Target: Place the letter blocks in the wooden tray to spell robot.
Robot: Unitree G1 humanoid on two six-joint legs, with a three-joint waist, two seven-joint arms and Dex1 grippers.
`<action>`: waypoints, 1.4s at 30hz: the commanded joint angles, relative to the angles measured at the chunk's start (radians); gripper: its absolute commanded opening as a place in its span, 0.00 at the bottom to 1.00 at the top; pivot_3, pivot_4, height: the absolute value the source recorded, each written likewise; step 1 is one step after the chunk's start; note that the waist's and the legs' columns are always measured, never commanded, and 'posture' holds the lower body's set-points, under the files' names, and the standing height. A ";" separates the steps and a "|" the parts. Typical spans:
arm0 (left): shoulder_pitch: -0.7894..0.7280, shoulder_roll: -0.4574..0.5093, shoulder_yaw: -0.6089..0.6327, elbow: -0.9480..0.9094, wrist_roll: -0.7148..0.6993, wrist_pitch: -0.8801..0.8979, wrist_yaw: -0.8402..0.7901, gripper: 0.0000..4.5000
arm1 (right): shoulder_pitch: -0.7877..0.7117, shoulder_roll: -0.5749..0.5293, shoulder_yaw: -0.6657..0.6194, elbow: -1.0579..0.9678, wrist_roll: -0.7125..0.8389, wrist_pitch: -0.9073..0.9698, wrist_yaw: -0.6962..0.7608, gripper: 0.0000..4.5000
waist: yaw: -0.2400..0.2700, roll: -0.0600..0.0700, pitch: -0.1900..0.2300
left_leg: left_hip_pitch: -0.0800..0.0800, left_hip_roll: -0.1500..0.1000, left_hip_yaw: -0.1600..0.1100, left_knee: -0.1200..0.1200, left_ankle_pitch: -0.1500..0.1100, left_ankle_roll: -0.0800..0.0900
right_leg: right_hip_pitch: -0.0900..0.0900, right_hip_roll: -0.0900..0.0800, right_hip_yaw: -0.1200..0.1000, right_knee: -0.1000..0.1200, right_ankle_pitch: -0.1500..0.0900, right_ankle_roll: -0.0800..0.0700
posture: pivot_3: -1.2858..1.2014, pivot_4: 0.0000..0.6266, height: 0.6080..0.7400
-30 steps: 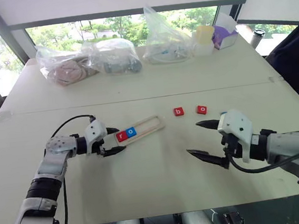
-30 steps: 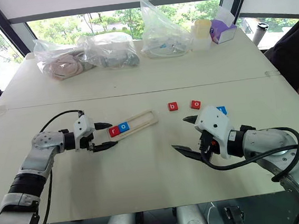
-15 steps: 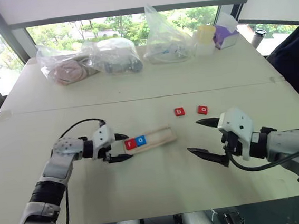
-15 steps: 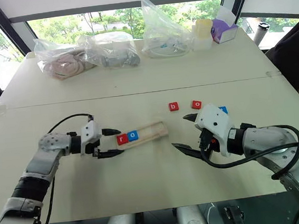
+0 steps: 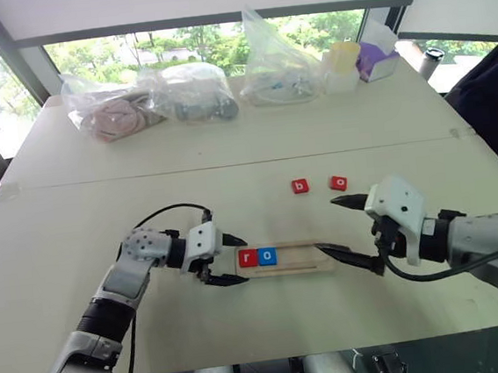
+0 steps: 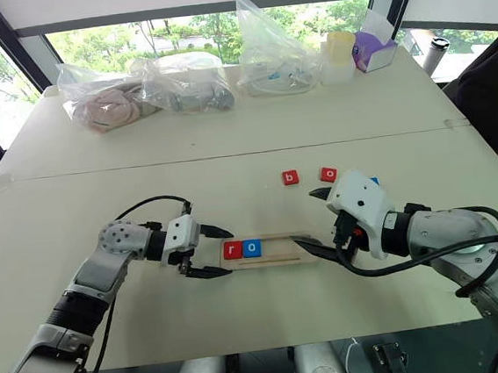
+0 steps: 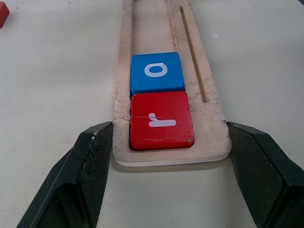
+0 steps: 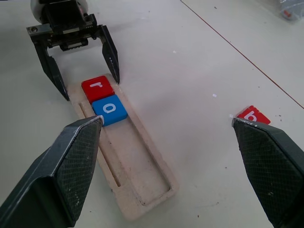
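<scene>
The tray (image 5: 298, 260) lies crosswise on the pale surface (image 5: 228, 153), close to the robot, with its slot facing up. The left pincer (image 5: 236, 260) is pinching the tray's left end, one black finger against each long edge. Just inside that end sits the red r block (image 5: 248, 258), and the blue o block (image 5: 268, 256) touches it on the right; the rest of the slot is bare wood. The right pincer (image 5: 337, 226) hangs spread wide at the tray's other end and holds nothing. Its lower finger reaches over the tray's right tip, though I cannot tell whether it touches the wood, and its upper finger points out above the surface. Farther back and apart from the tray lie the red b block (image 5: 299, 186) and, beside it on the right, the red o block (image 5: 339, 182), both flat with their letters up. A corner of another blue block (image 6: 373, 180) peeks out behind the right pincer, its letter hidden. Three clear plastic bags (image 5: 191, 91) stand along the far edge by the window. A person's dark sleeve (image 5: 492, 97) shows at the right.
</scene>
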 commanded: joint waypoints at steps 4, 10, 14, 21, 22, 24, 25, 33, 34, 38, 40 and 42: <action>0.058 -0.005 -0.057 -0.013 0.048 0.026 0.033 0.69 | -0.001 -0.004 -0.026 -0.041 0.014 -0.001 -0.010 1.00 | 0.001 0.000 0.000 | 0.000 0.000 -0.001 0.000 0.000 0.000 | 0.001 0.000 0.000 -0.002 0.000 0.000 | 0.52 0.24 1.00; 0.089 0.010 -0.055 -0.044 0.047 0.050 0.058 0.99 | -0.014 0.000 -0.004 -0.030 0.003 -0.009 -0.010 1.00 | -0.002 0.001 0.000 | 0.000 0.000 -0.001 -0.002 -0.001 0.001 | 0.002 -0.001 0.000 -0.006 0.000 0.000 | 0.52 0.24 1.00; 0.102 0.024 -0.042 -0.052 0.040 0.060 0.067 0.99 | -0.017 0.006 0.003 -0.028 0.003 -0.012 -0.015 1.00 | -0.001 0.001 0.000 | 0.000 0.000 -0.001 -0.002 -0.002 0.003 | 0.002 -0.001 0.000 -0.006 0.000 0.000 | 0.52 0.24 1.00; 0.117 0.087 0.002 -0.064 0.010 0.076 0.057 0.99 | -0.042 0.031 0.036 -0.001 0.001 -0.022 -0.022 1.00 | -0.010 0.001 0.000 | 0.000 0.003 -0.001 -0.003 -0.002 0.003 | 0.001 0.002 0.000 -0.006 0.000 0.000 | 0.52 0.24 1.00; 0.125 0.113 0.018 -0.064 0.005 0.077 0.050 0.99 | -0.056 0.042 0.054 0.013 -0.007 -0.027 -0.027 1.00 | -0.014 0.000 0.000 | 0.001 0.004 -0.001 -0.004 -0.002 0.003 | 0.001 0.002 0.000 -0.006 0.000 0.000 | 0.52 0.24 1.00; 0.142 0.161 0.048 -0.065 -0.011 0.074 0.042 0.99 | -0.086 0.066 0.094 0.048 -0.033 -0.038 -0.042 1.00 | -0.020 0.000 0.000 | 0.001 0.007 0.000 -0.004 -0.003 0.004 | 0.000 0.004 0.000 -0.006 0.002 -0.003 | 0.52 0.24 1.00; 0.149 0.175 0.055 -0.069 -0.018 0.076 0.043 0.99 | -0.093 0.075 0.104 0.062 -0.045 -0.043 -0.046 1.00 | -0.027 0.000 0.000 | 0.001 0.007 0.000 -0.005 -0.003 0.004 | -0.001 0.005 0.000 -0.006 0.002 -0.004 | 0.52 0.24 1.00; 0.246 0.306 0.171 -0.121 -0.097 0.102 0.059 0.99 | -0.242 0.258 0.229 0.264 -0.188 -0.018 -0.219 1.00 | -0.056 0.001 0.000 | 0.001 0.011 -0.001 -0.007 -0.003 0.004 | -0.006 0.011 -0.001 -0.003 0.005 -0.011 | 0.52 0.24 1.00; 0.257 0.310 0.183 -0.129 -0.107 0.105 0.063 0.99 | -0.255 0.278 0.236 0.281 -0.197 -0.014 -0.234 1.00 | -0.055 0.001 0.000 | 0.000 0.012 -0.001 -0.007 -0.003 0.004 | -0.007 0.012 -0.001 -0.003 0.005 -0.011 | 0.52 0.24 1.00; 0.281 0.312 0.248 -0.182 -0.186 0.166 0.077 0.99 | -0.320 0.381 0.282 0.371 -0.259 -0.002 -0.312 1.00 | -0.058 0.001 0.001 | -0.002 0.013 0.001 -0.008 -0.003 0.004 | -0.011 0.016 0.000 -0.001 0.005 -0.011 | 0.52 0.24 1.00; 0.279 0.306 0.274 -0.226 -0.228 0.210 0.087 0.99 | -0.353 0.432 0.301 0.427 -0.295 0.004 -0.352 1.00 | -0.058 0.001 0.001 | -0.003 0.013 0.002 -0.008 -0.003 0.004 | -0.015 0.016 0.001 0.001 0.005 -0.012 | 0.52 0.24 1.00; 0.273 0.297 0.296 -0.274 -0.268 0.267 0.105 0.99 | -0.384 0.477 0.320 0.481 -0.329 0.000 -0.381 1.00 | -0.058 0.000 0.001 | -0.008 0.013 0.003 -0.006 -0.002 0.005 | -0.019 0.017 0.001 0.006 0.006 -0.013 | 0.52 0.24 1.00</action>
